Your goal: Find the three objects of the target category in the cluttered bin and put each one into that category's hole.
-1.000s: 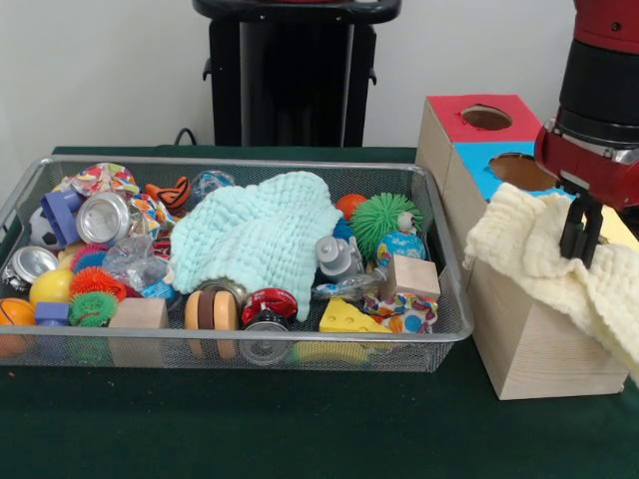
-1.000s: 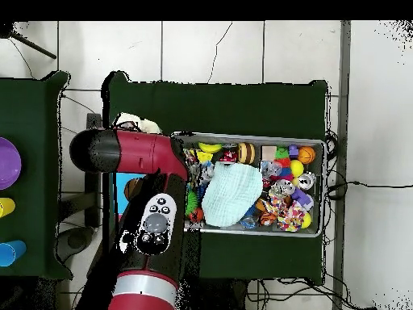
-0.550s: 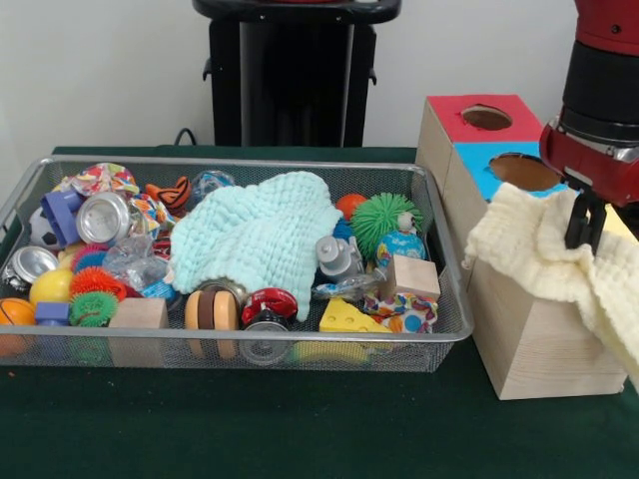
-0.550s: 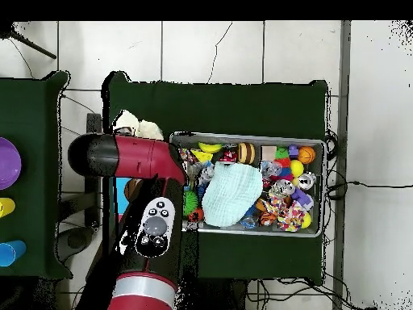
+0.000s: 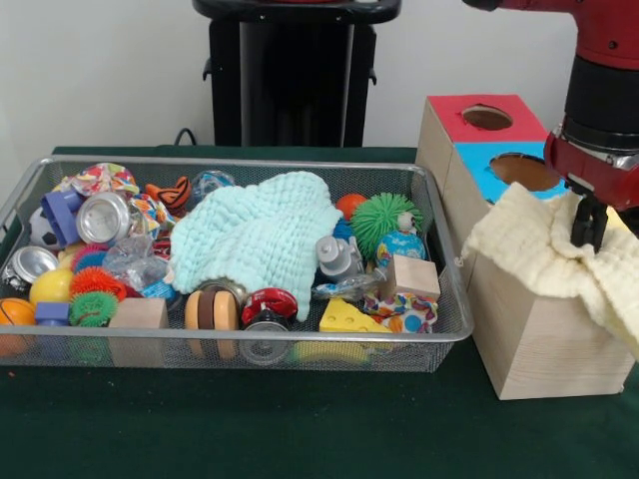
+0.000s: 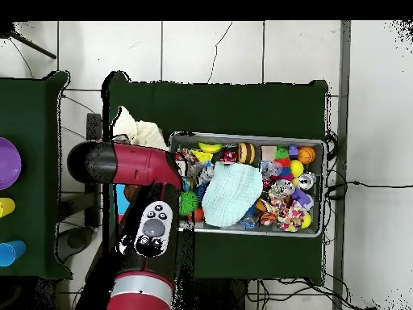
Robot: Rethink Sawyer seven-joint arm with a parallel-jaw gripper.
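Claw (image 5: 588,232) shifted slightly, pale yellow cloth (image 5: 544,254) draped over wooden box (image 5: 529,339)

Pale yellow cloth (image 5: 544,254) on plain wood box (image 5: 529,344) w/ red, blue tops; mint waffle cloth (image 5: 255,239) in silver mesh bin (image 5: 439,334).

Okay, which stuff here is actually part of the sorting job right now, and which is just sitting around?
In the job:
gripper, on the cream cloth
cream cloth, draped over the wooden box
wooden box with holes
mint cloth, in the wire bin

Lying about:
cheese wedge toy
green spiky ball
wooden block
silver can
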